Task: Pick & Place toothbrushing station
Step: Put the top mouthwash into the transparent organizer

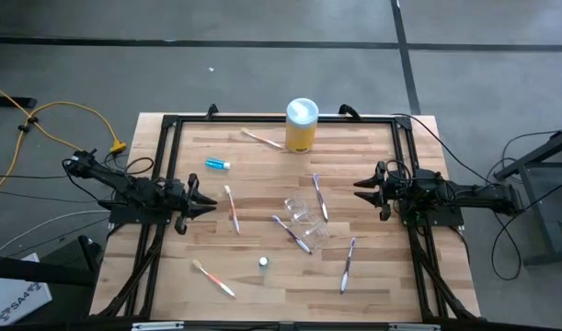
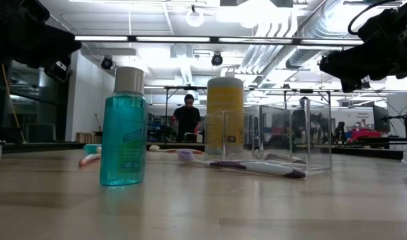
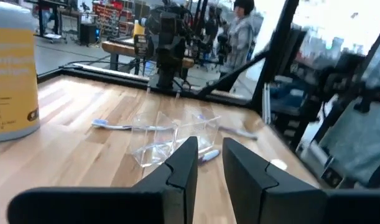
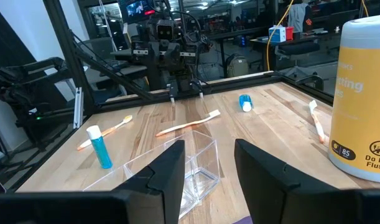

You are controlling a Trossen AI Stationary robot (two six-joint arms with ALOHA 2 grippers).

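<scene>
Wooden table (image 1: 372, 276) in a busy workshop | clear cup (image 1: 304, 213) lying mid-table, brushes (image 1: 231, 208) scattered around, blue tube (image 1: 218, 165) toward the far left | left gripper (image 1: 207, 204) and right gripper (image 1: 361, 188) at the sides, fingers apart, holding nothing

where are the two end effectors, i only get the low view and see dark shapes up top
Observer: The left end effector hovers over the left side of the table and the right end effector over its right side. Both are open and empty.
Operator: how many toothbrushes total
Observer: Six show from above. One purple toothbrush lies alone on the right arm's side.
Operator: anything touching the clear cup
Observer: No end effector. The clear cup sits mid-table between the arms.
</scene>
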